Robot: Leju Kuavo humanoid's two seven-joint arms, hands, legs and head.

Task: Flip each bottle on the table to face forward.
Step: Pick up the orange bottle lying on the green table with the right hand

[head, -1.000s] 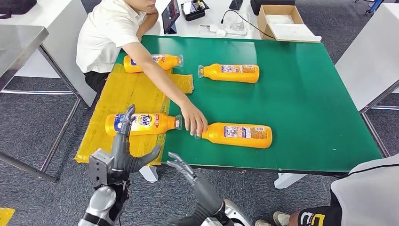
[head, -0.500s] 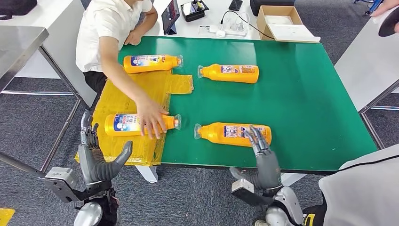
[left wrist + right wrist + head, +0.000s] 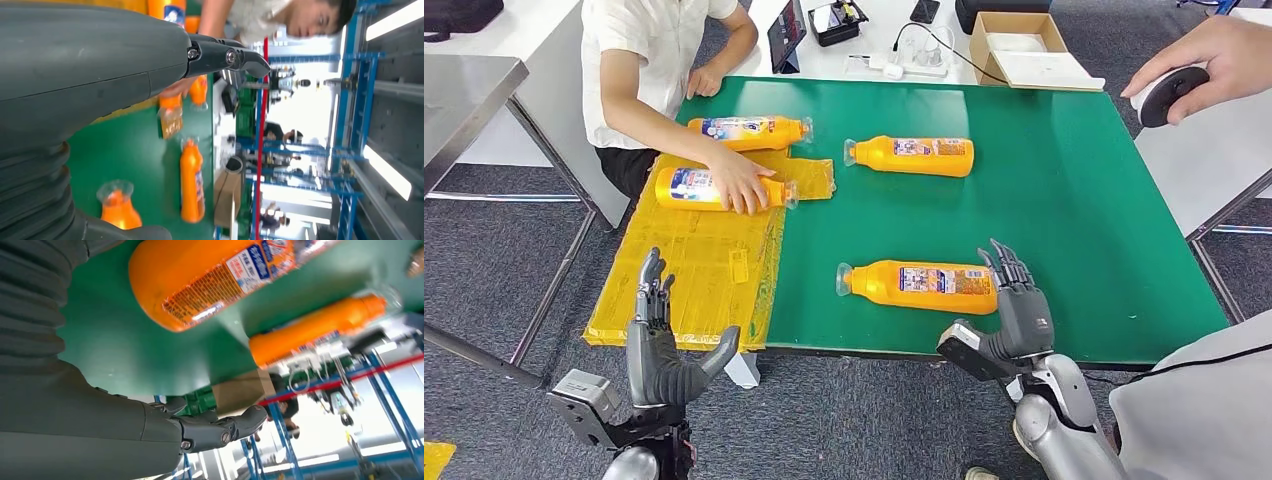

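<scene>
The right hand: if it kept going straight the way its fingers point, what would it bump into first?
Probably nothing close by; the right hand has its fingers pointing past the base end of the nearest orange bottle, though depth is hard to judge.

The labels on the orange bottles [image 3: 921, 286] seem too small to read.

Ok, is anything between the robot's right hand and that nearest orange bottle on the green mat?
Nothing visible. The right hand sits open at the base end of the nearest bottle, with only bare green mat around them.
</scene>
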